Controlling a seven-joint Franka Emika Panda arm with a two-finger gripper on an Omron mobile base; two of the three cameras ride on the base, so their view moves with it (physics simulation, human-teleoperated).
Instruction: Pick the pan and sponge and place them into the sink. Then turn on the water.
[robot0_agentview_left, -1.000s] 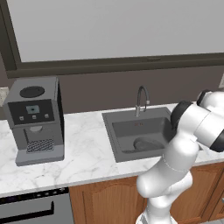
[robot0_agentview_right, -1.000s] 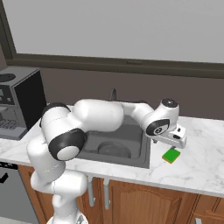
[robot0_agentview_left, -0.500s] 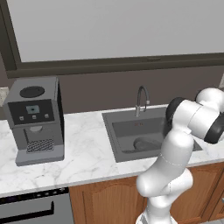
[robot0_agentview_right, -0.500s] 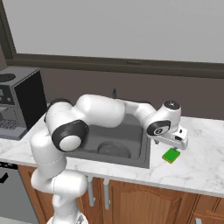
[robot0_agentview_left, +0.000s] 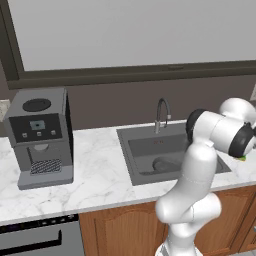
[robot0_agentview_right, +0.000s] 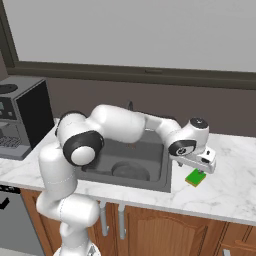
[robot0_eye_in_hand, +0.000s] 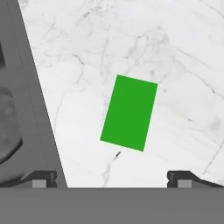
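Observation:
The green sponge (robot0_eye_in_hand: 129, 112) lies flat on the marble counter just right of the sink (robot0_agentview_right: 165, 186), and it also appears as the sponge (robot0_agentview_right: 195, 177) in the right base view. My gripper (robot0_eye_in_hand: 113, 177) hangs open directly above it, with one fingertip on each side and nothing held; the gripper (robot0_agentview_right: 197, 168) is a short way above the sponge. The dark pan (robot0_agentview_right: 131, 171) rests on the sink floor, seen too as the pan (robot0_agentview_left: 167, 164) and the pan (robot0_eye_in_hand: 6, 127) at the left edge. A sliver of sponge (robot0_agentview_left: 243, 158) peeks from behind my arm.
A curved faucet (robot0_agentview_left: 161, 112) rises at the back of the sink (robot0_agentview_left: 131, 170). A coffee machine (robot0_agentview_left: 42, 135) stands at the counter's left end. Marble counter (robot0_agentview_right: 230, 185) runs right of the sponge, with wooden cabinet doors (robot0_agentview_right: 150, 225) below.
The hand has sunk slightly toward the sponge and the elbow has swung over the sink. The sponge and pan have stayed put, and the jaws have stayed open.

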